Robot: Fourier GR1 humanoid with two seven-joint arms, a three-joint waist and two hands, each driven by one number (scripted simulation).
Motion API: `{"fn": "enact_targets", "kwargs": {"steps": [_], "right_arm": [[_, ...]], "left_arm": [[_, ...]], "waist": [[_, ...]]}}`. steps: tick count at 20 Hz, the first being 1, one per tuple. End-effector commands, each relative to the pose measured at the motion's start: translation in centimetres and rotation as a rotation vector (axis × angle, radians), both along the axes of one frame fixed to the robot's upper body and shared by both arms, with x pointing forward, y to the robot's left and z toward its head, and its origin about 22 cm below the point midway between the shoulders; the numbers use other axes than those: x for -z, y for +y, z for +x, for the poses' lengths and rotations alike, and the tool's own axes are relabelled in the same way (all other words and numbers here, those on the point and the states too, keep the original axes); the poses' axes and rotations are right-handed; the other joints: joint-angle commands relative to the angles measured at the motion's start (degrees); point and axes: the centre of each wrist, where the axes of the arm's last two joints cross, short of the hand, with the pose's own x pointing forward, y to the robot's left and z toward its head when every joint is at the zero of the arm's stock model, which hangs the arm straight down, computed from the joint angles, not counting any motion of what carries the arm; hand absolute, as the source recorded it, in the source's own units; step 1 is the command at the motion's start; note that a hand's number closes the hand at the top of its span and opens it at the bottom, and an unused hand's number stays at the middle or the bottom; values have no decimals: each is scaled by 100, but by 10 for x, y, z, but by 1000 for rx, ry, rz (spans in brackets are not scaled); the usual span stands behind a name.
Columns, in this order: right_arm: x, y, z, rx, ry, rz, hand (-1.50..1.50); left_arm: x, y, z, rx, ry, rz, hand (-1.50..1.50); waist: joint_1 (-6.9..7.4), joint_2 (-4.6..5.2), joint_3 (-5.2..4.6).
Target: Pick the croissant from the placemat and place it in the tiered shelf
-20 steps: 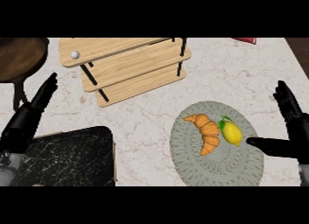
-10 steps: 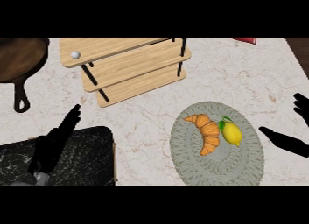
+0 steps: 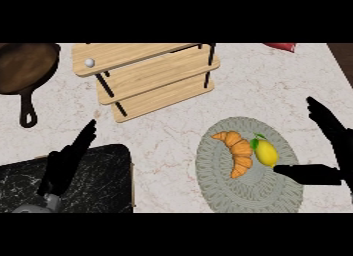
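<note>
Right hand (image 3: 345,150): fingers straight, thumb spread wide, holding nothing. It sits at the right rim of the placemat (image 3: 245,195). Left hand (image 3: 64,162): fingers straight and close together, empty, over the dark marbled slab (image 3: 98,187) at lower left.

Croissant (image 3: 236,152): on the placemat, left of centre, with a lemon (image 3: 266,153) just beside it on the right.

Risk 1: the lemon lies between the right thumb and the croissant. A sideways reach would likely meet the lemon first, rolling it, shoving the croissant, or closing on the wrong item.

Risk 2: the tiered shelf (image 3: 157,75) stands well apart at upper left, and its upper boards could catch the hand on entry.

Containers: the shelf's top board carries a small white ball (image 3: 89,62); nothing else shows on its boards. Cast-iron skillet (image 3: 16,65), far left: nothing seen inside.
</note>
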Motion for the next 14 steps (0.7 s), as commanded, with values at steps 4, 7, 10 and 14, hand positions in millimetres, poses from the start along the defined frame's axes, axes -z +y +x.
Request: {"fn": "enact_targets", "kwargs": {"steps": [4,7,10,14], "right_arm": [[-30,24,4,-43,244,-448,-150],[-37,29,10,18,293,-689,-150],[-42,51,15,93,354,-832,-150],[-38,125,17,61,398,-850,-150]], "left_arm": [[2,-9,3,19,21,-14,0],[0,-11,9,23,10,-2,0],[-6,-11,12,31,0,-3,0],[12,-6,5,16,12,7,0]], "waist": [[133,29,-66],[199,53,-72],[224,36,-56],[173,45,-40]]}}
